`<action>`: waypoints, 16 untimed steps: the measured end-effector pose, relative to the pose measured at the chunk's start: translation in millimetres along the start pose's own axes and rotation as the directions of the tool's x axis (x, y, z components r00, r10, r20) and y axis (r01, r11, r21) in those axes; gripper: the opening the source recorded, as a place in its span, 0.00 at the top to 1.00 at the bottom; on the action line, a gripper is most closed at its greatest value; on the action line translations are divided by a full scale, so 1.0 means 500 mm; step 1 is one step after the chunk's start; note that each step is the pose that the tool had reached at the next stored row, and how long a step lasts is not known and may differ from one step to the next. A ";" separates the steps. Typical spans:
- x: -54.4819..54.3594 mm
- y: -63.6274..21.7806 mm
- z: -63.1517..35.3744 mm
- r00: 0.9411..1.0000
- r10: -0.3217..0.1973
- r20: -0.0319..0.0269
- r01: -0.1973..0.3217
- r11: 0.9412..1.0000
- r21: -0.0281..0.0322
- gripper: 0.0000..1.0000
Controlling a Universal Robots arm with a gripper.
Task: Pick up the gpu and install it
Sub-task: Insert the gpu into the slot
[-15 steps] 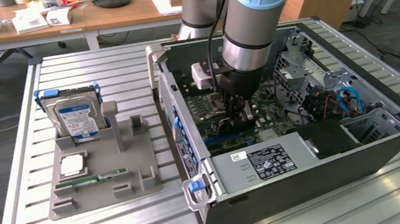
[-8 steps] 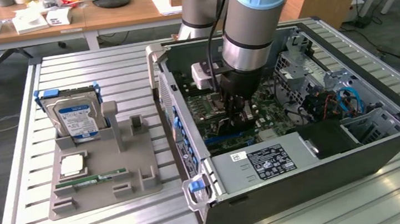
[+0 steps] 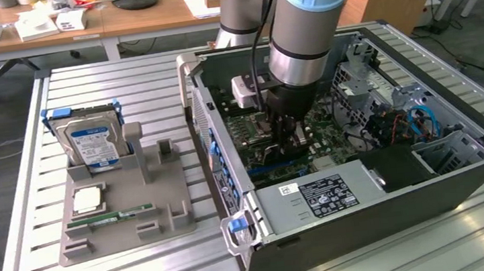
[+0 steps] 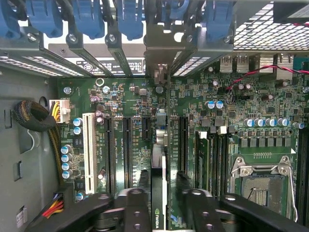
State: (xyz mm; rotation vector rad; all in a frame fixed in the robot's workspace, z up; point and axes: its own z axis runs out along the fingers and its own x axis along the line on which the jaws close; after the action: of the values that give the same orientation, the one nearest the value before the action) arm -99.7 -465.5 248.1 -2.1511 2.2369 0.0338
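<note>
Pincer (image 4: pixel 162 183) straddled the gpu (image 4: pixel 158 208), which stood edge-on at a motherboard (image 4: pixel 120 96) slot inside the computer case (image 3: pixel 462 173), three o'clock from the parts tray (image 3: pixel 123 208) in the exterior view. It was partly open; whether it was opening or closing was unclear. Seating appeared to be in hand and needed a straight, even press.

NVIDIA is printed along the edge of the gpu (image 4: pixel 158 203); the power supply (image 3: pixel 320 195) label is unreadable
</note>
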 end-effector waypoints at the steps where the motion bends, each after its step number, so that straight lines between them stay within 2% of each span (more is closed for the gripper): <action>1: 0.000 0.000 0.000 1.000 0.000 0.000 0.000 1.000 0.000 0.67; 2: 0.000 0.000 0.000 1.000 0.000 0.000 0.000 1.000 0.000 0.61; 12: 0.000 0.000 0.000 1.000 0.000 0.000 0.000 1.000 0.000 0.61; 16: 0.000 0.000 -0.007 1.000 0.000 0.000 0.000 1.000 0.000 0.61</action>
State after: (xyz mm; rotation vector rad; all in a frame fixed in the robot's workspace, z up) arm -99.7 -465.5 251.5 -2.1511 2.2369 0.0339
